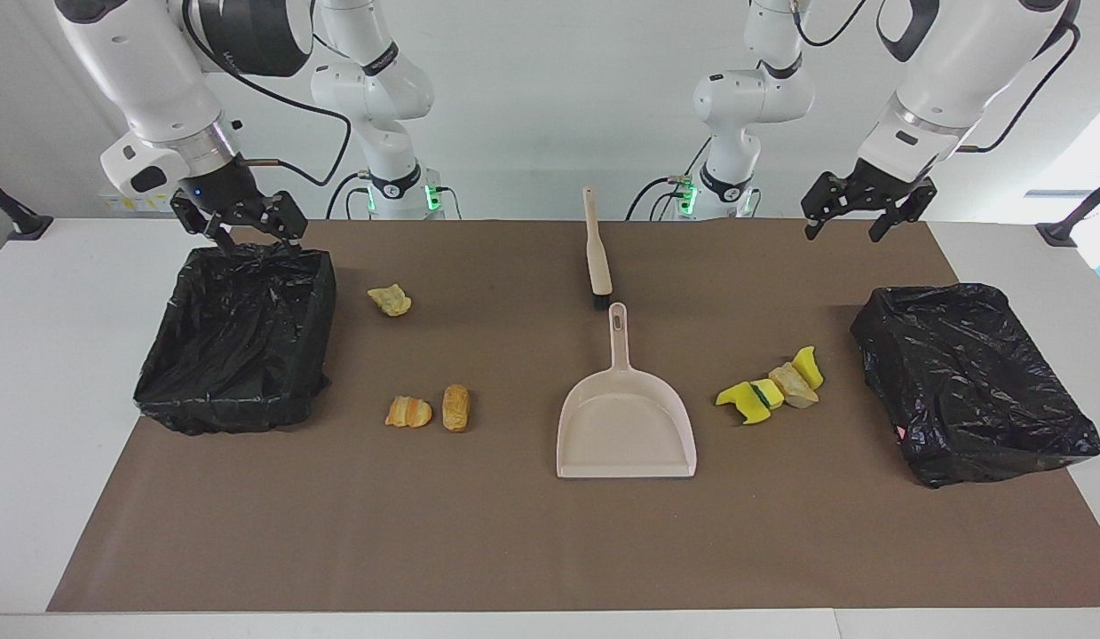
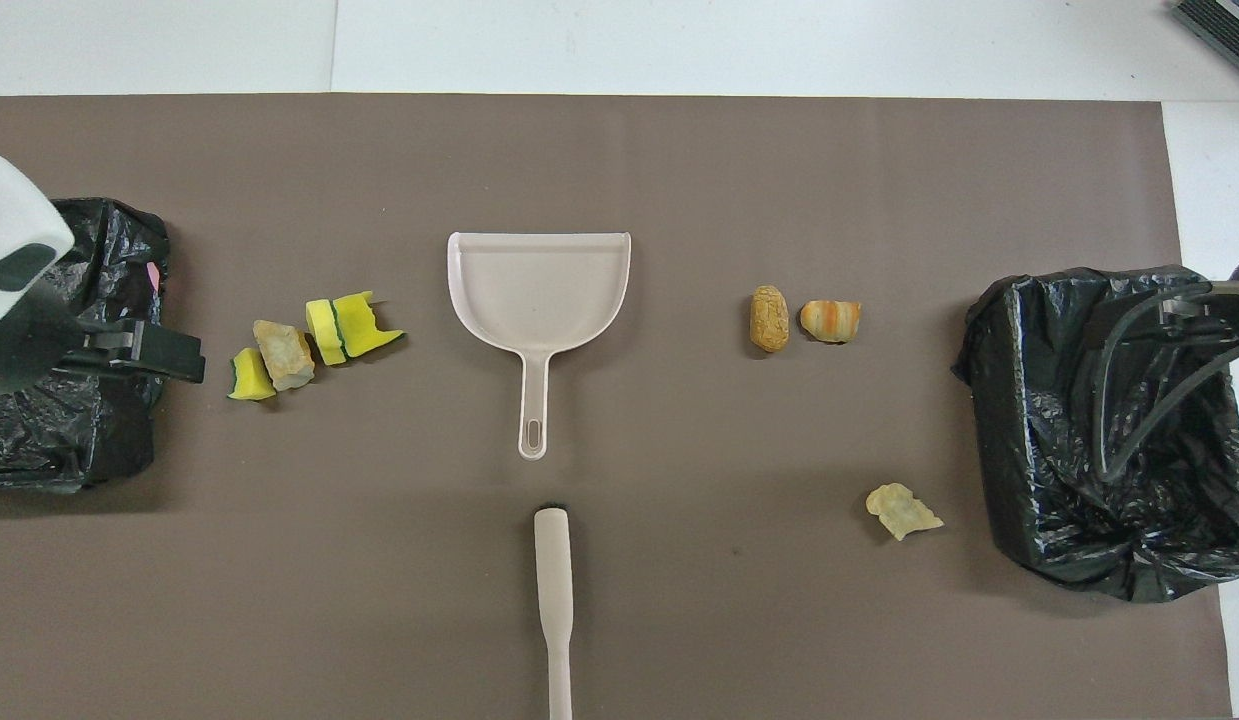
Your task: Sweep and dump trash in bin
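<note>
- Brown mat [image 1: 550,532]: covers most of the white table, centre of frame.
- Dustpan [image 1: 627,426]: beige, centre of frame, handle pointing toward frame top.
- Brush [image 1: 597,248]: beige, upper centre, bristle end just above the dustpan handle.
- Sponge and foam scraps [image 1: 771,386]: yellow-green and beige cluster, right of centre, beside the dustpan.
- Two orange-brown lumps [image 1: 430,410]: left of centre, side by side.
- Pale yellow scrap [image 1: 391,300]: upper left of centre, alone.
- Open bin [image 1: 239,342]: black-lined, frame left.
- Covered bin [image 1: 971,377]: wrapped in black plastic, frame right.
- Right gripper [image 1: 245,232]: upper left, fingers spread, at the open bin's upper rim.
- Left gripper [image 1: 856,217]: upper right, fingers spread, raised over the mat's upper edge.
</note>
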Motion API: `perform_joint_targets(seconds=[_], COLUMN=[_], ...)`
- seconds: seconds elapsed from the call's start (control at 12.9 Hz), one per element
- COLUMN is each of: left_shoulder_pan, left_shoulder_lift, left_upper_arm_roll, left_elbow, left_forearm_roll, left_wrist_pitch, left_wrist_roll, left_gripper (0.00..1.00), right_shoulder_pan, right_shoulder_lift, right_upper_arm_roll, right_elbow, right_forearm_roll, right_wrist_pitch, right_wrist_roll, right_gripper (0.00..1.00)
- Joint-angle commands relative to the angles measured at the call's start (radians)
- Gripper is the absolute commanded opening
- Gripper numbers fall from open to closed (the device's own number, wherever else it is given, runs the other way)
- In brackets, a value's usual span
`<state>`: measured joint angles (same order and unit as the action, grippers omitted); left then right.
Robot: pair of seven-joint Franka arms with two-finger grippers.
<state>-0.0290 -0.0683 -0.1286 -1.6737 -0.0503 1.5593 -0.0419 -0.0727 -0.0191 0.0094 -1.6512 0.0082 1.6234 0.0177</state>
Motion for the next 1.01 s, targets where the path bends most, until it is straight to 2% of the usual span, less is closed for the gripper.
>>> perform_joint_targets(seconds=[0.0, 0.39, 0.7, 0.93], left_shoulder_pan=[-0.075, -0.231, -0.447, -0.567], left_shoulder_lift=[-0.066, -0.201, -0.286, -0.307], left_upper_arm_roll=[0.011, 0.009, 0.009, 0.009], left_elbow=[-0.104, -0.315, -0.515, -0.625], left_forearm_roll=[-0.011, -0.077, -0.080, -0.123], left_wrist_pitch=[0.021, 0.051, 0.194, 0.277], left_wrist_roll=[-0.006, -0.082, -0.352, -0.514], left_gripper=[1.00, 1.00, 1.00, 1.00], right_shoulder_pan=[-0.006, -0.004, -0.004, 0.002], right_shoulder_lift=[-0.015, -0.015, -0.015, -0.018], right_upper_arm_roll=[0.003, 0.004, 0.003, 0.004], right_elbow=[-0.016, -0.015, -0.016, -0.016], right_forearm_roll=[0.019, 0.019, 0.018, -0.005], right_wrist_pitch=[-0.004, -0.004, -0.004, -0.043], right_wrist_roll=[0.021, 0.021, 0.021, 0.021], right_gripper=[1.00, 1.00, 1.00, 1.00])
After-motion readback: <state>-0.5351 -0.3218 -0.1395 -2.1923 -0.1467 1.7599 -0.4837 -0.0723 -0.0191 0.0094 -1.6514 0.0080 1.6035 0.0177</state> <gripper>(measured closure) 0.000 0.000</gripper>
